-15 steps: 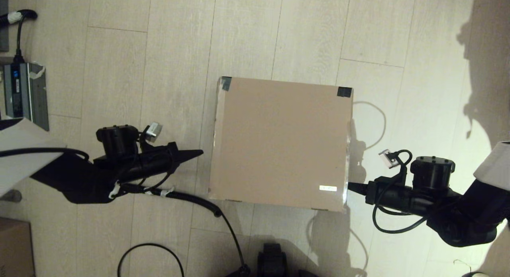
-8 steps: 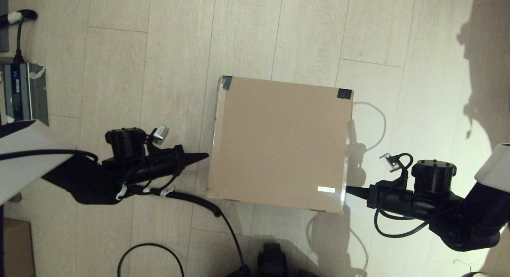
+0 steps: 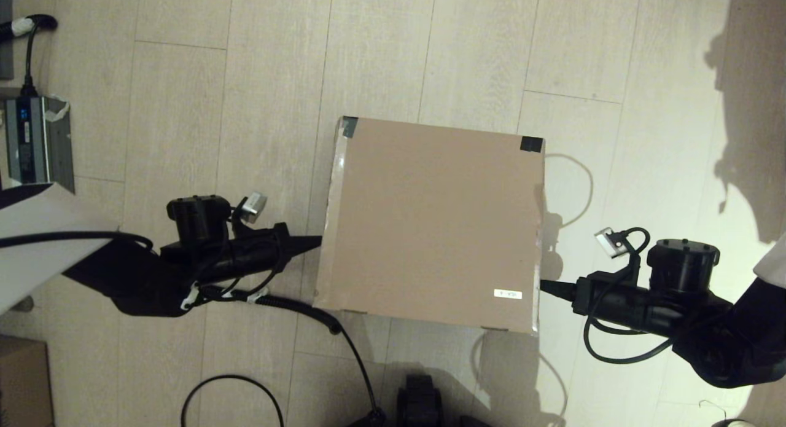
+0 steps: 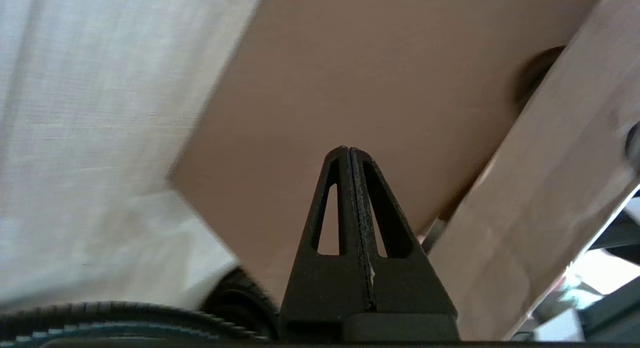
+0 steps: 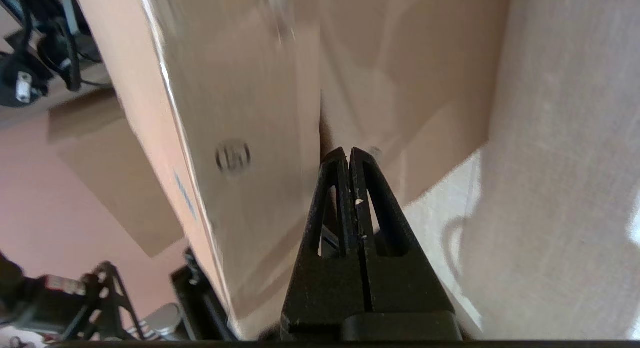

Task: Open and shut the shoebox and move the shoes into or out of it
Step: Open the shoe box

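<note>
Now shoebox (image 3: 430,221) between (closed) fingers (image 3: 310,241)

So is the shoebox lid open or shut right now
Slightly open. The shoebox lid is tilted, its front edge slightly raised; both closed grippers, left gripper and right gripper, sit at its sides.

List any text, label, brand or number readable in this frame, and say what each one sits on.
White label on the shoebox lid: print too small to read.
Round stamp on the shoebox side, right wrist view: blurred, unreadable.
Blue mark near that side's edge: blurred, unreadable.
Grey device on the floor at far left: markings too small to read.
Nothing legible anywhere.
</note>
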